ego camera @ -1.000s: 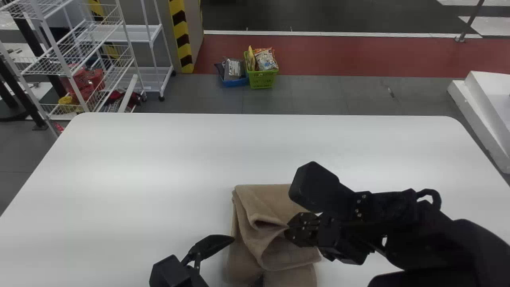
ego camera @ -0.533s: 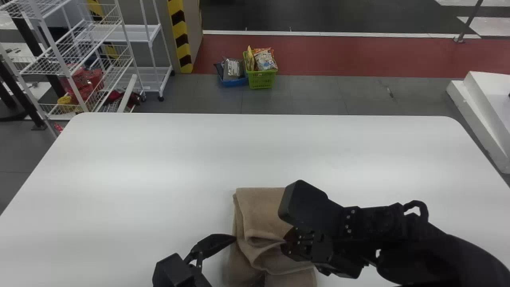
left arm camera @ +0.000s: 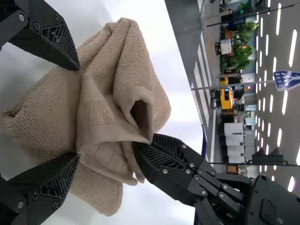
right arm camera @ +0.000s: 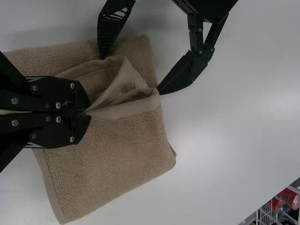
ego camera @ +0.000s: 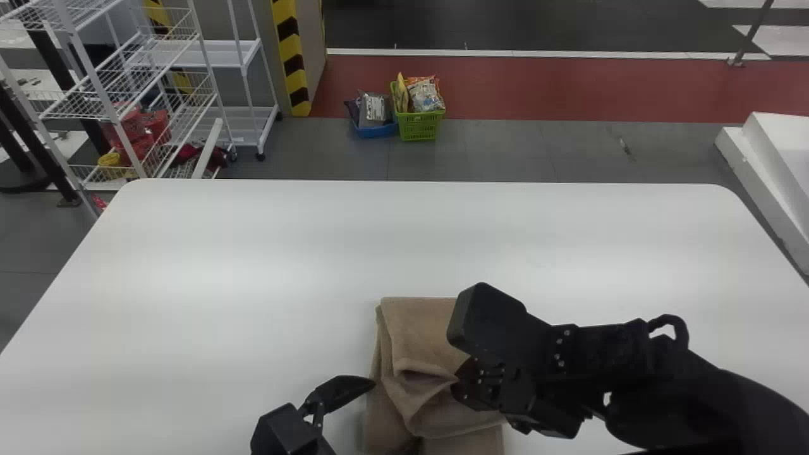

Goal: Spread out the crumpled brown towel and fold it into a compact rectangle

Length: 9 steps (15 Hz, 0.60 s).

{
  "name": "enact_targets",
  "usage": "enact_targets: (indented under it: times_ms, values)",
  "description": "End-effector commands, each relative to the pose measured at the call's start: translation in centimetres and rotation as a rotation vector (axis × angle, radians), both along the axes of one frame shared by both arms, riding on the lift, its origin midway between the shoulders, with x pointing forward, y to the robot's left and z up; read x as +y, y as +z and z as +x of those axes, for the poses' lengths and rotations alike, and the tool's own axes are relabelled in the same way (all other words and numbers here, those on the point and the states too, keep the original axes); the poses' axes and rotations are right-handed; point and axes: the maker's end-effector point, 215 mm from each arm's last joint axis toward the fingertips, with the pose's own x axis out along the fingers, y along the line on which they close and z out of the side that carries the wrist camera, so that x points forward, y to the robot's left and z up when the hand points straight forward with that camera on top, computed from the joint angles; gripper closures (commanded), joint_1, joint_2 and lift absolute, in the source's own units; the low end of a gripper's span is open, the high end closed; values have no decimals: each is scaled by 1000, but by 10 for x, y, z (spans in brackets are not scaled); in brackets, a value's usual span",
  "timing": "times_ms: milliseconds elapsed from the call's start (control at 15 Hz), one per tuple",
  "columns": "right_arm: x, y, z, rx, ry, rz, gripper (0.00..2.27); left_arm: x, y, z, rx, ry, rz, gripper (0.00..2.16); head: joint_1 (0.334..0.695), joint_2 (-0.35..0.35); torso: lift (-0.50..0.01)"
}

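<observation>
Far ahead and to the left of the left gripper (ego camera: 392, 414), a white wire rack (ego camera: 129, 120) is standing on the grey floor (ego camera: 493, 151), with a yellow-and-black striped pillar (ego camera: 292, 63) rising beside it. The left gripper is reaching in over the smooth white table (ego camera: 221, 284), its two black fingers spread apart around a part of the towel; their tips seem to be resting on the cloth, though it is hard to be certain. Well beyond it, a small blue basket (ego camera: 379, 131) is sitting beside a green plastic basket (ego camera: 419, 128) filled with packets. The brown terry-cloth towel (ego camera: 414, 316) is lying in uneven layers on the table, beneath and between both grippers, stretching out ahead of them as a flatter folded section. A loose fold is gaping open just beside the right gripper (ego camera: 456, 382), which is pinching the cloth between its closed fingers. Farther right, a white block (ego camera: 768, 158) is standing past the table.
</observation>
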Motion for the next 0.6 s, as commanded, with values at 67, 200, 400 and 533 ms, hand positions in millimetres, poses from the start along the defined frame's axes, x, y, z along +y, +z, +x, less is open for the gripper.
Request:
enact_targets:
  times_ms: [67, 200, 400, 533]
  values:
    - [0, 5, -2, -4, 7, 6, 1409, 2, -3, 0, 2, -1, 18, 208, 695, 22, -127]
    - [2, 10, -8, -16, 19, 9, 1409, 2, -3, 0, 2, 1, 17, 208, 695, 23, -127]
    - [4, -1, -26, -10, 51, -42, 1403, 1, -3, 0, 3, 0, 15, 208, 695, 30, -127]
    - [-1, -10, -34, 1, 51, -68, 1359, 1, -3, 0, 3, 0, 15, 208, 695, 31, -127]
